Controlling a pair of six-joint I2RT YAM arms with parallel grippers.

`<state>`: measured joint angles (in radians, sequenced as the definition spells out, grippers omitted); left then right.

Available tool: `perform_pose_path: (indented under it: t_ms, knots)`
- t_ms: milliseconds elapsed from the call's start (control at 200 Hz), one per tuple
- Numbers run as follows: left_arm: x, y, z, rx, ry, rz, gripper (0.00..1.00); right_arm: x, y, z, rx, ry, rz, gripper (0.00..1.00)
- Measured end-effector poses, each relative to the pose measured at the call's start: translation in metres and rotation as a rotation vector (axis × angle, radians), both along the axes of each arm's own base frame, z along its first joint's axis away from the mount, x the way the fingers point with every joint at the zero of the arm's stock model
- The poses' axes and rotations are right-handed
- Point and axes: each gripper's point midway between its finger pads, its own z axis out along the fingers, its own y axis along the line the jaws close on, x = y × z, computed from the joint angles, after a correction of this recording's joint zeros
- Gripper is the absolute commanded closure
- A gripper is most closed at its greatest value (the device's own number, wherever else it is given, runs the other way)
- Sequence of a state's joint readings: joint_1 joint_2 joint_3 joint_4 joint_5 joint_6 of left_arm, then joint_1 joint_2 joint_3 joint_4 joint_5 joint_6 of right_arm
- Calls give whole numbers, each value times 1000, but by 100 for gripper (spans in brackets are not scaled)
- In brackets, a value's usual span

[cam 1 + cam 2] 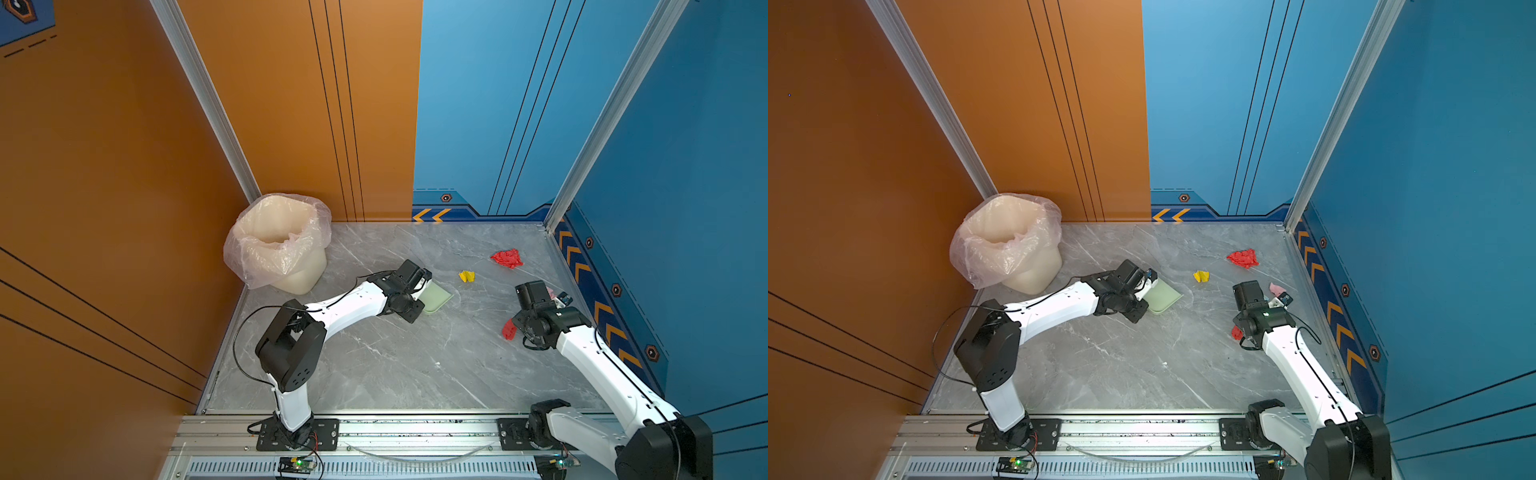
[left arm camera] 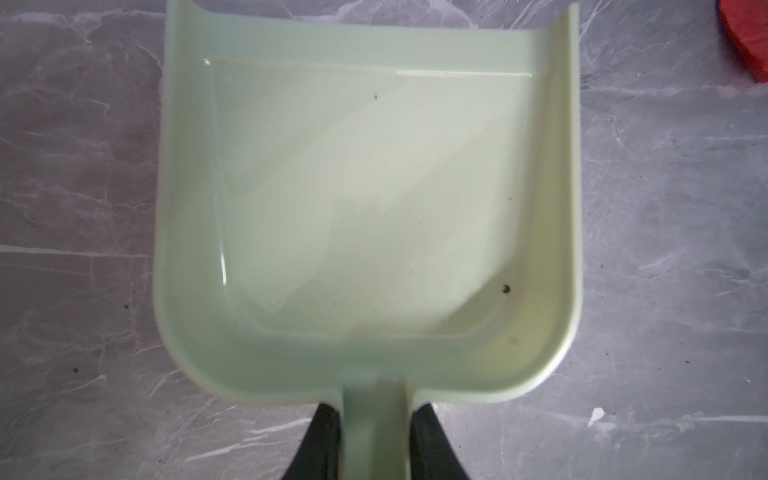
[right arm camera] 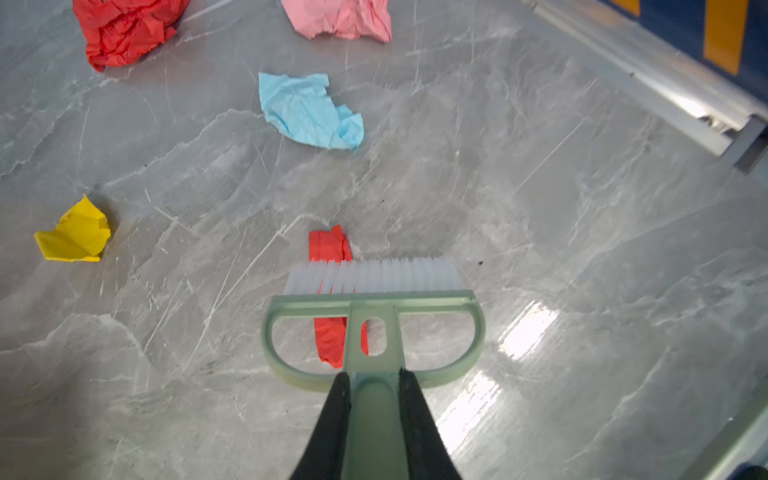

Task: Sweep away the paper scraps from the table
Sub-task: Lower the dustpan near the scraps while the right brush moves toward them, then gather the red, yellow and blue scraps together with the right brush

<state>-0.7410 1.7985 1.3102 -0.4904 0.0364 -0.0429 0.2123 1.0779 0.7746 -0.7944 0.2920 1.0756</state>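
Observation:
My left gripper [image 2: 374, 409] is shut on the handle of the pale green dustpan [image 2: 365, 199], which lies flat and empty on the table [image 1: 395, 365]. My right gripper [image 3: 376, 374] is shut on the handle of the green brush [image 3: 374, 278]. The brush's white bristles rest over a red strip of paper [image 3: 330, 245]. Beyond the brush lie more paper scraps: a light blue one [image 3: 309, 112], a yellow one [image 3: 77, 235], a large red wad [image 3: 124, 29] and a pink one [image 3: 340, 18]. In both top views the yellow scrap [image 1: 466, 276] lies between the two grippers.
A cream bin [image 1: 278, 241] lined with a clear bag stands in the far left corner, behind the left arm. The silver table rim [image 3: 648, 70] and the blue wall run close along the right of the brush. A second red scrap edge [image 2: 748, 37] shows beside the dustpan.

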Motion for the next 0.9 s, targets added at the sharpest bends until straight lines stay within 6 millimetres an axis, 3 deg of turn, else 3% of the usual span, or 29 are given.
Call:
perform_pose_path:
  t_ms: [240, 405, 591, 781, 896]
  knots:
    - [1, -1, 1, 2, 2, 0, 100, 16, 30, -1, 102, -58, 26, 100]
    - [0, 0, -4, 13, 14, 0, 100, 34, 41, -17, 124, -45, 35, 100]
    - [-1, 1, -4, 16, 20, 3, 100, 72, 52, -20, 131, -77, 43, 100]
    - [-3, 0, -10, 16, 41, 9, 100, 121, 67, -6, 150, -140, 77, 100]
    - [-5, -2, -15, 19, 57, 8, 100, 138, 70, 7, 144, -171, 107, 100]
